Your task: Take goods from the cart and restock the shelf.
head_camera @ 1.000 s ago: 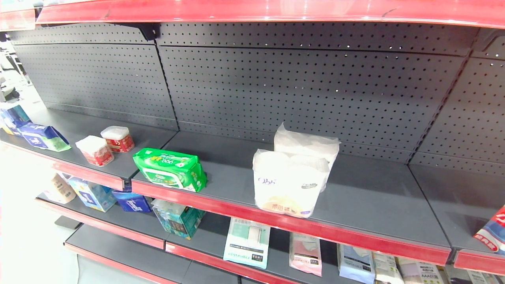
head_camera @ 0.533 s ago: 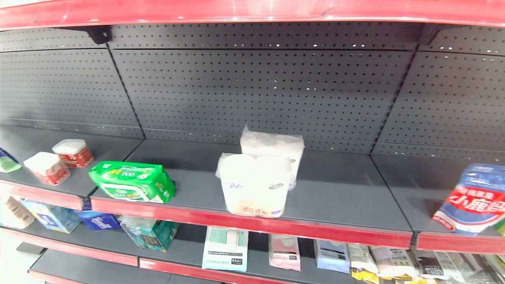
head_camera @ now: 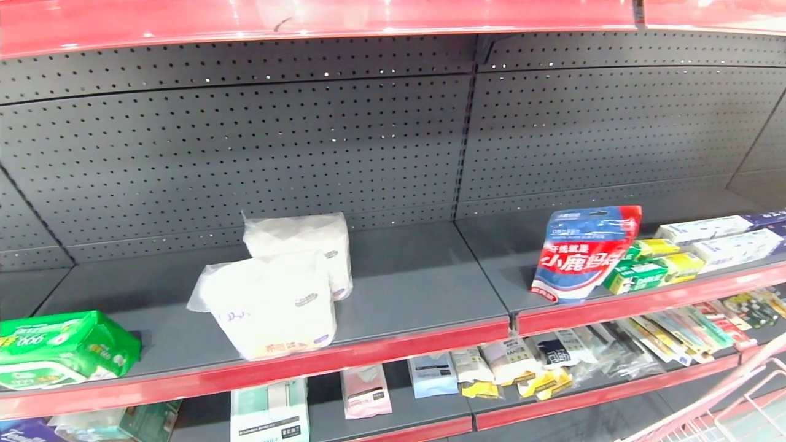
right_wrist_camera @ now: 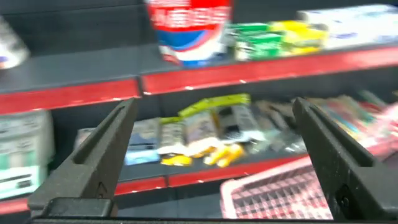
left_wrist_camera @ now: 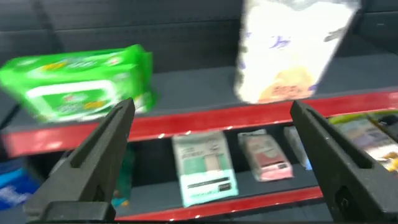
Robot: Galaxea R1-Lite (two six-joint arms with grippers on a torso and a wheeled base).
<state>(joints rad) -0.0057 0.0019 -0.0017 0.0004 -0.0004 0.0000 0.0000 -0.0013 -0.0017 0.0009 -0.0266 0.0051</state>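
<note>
The dark grey metal shelf with red front edges (head_camera: pixel 417 288) stands before a black perforated back panel (head_camera: pixel 276 147); the pink wire cart (right_wrist_camera: pixel 286 193) is low at the robot's right. The left end effector (left_wrist_camera: pixel 212 107) and the right end effector (right_wrist_camera: pixel 216 102) both hang spread wide and hold nothing, in front of the shelf. Against a second ago the camera has turned right, so the whole picture has shifted. On the middle board are two white plastic-wrapped paper packs (head_camera: pixel 270 310), one green wipes pack (head_camera: pixel 61 347), one blue-and-red pouch (head_camera: pixel 583 252) and two green-and-yellow boxes (head_camera: pixel 651 267).
</note>
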